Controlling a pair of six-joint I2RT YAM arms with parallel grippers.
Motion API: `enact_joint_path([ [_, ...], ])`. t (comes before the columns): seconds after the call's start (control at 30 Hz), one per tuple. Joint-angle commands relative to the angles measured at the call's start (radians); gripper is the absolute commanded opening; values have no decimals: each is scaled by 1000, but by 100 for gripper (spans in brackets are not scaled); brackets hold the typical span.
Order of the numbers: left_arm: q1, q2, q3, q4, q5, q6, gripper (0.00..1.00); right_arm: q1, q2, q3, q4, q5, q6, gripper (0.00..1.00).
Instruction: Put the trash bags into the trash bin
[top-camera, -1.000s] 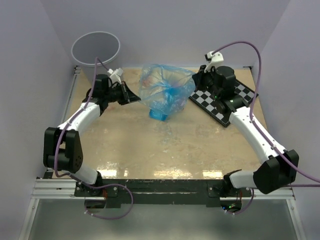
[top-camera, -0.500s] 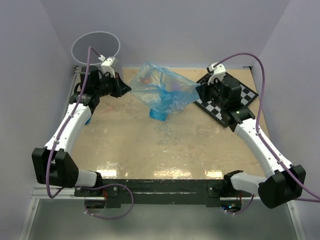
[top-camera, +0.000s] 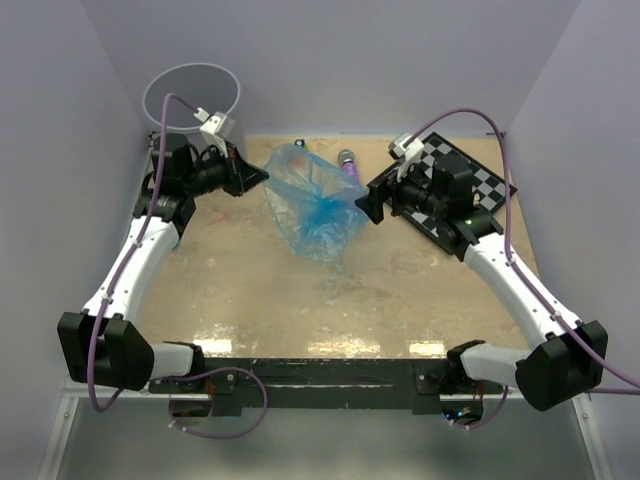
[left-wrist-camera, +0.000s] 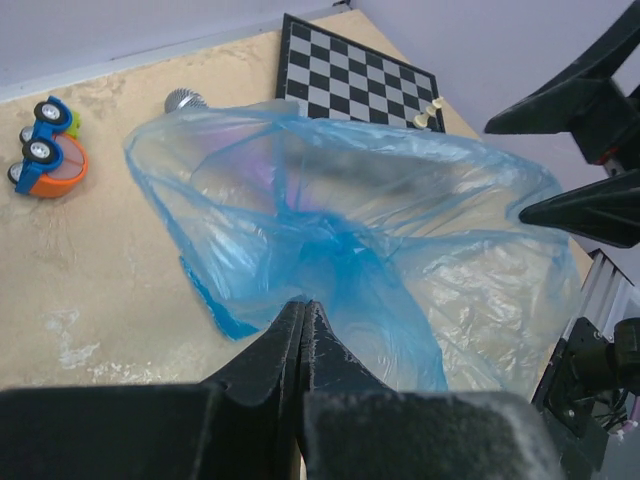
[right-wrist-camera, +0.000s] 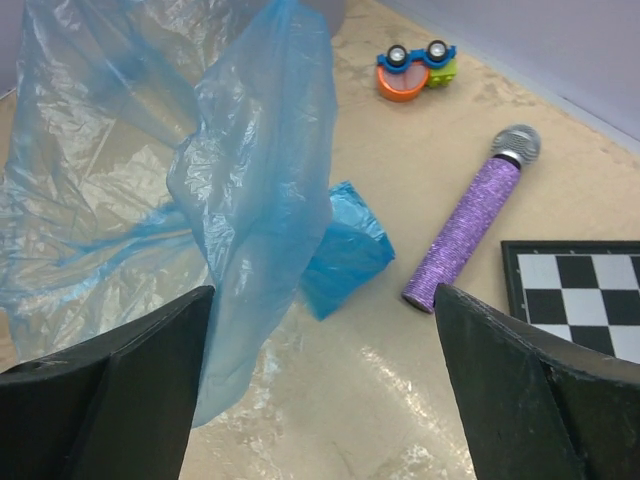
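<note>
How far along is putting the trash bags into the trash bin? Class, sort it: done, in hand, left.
Done: nothing; no blue shows inside the trash bin. In hand: the left claw is shut on the open blue sheet; the right claw is open beside it. Left: carry that sheet to the bin, then the folded blue bag lying on the table.

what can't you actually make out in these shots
- Trash bin: its base is behind the left arm in the top view, and only part of it shows in the right wrist view.
- Folded blue wad: covered by the opened trash bag in the top view.
- Microphone: the left wrist view shows only its head, as the bag hides the handle.
- Right gripper: unclear whether it touches the film. The right wrist view shows its fingertips, but not whether they touch it.
</note>
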Motion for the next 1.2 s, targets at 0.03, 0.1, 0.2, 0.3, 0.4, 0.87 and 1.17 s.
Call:
enact_joint_path([
  [0.03,-1,-69,-1,79,63,-6,0,44,38,103,-2,19,-46,93],
  [0.1,-4,-86,-6,99,47,-10,0,43,47,109,-22,92,-32,92],
  [0.2,-7,-91,-1,93,23,3,0,43,40,116,-53,-2,-69,94],
  [0.3,-12,-86,8,53,20,40,0,69,41,148,-88,-235,-121,98],
  [0.4,-20,-86,20,1,37,78,0,112,44,181,-96,-249,-121,98],
  [0.87,-58,-134,49,-31,109,109,0,153,174,171,-13,131,-6,91],
  [1.17,-58,-143,-24,-67,-126,77,56,164,204,174,57,-61,121,0],
])
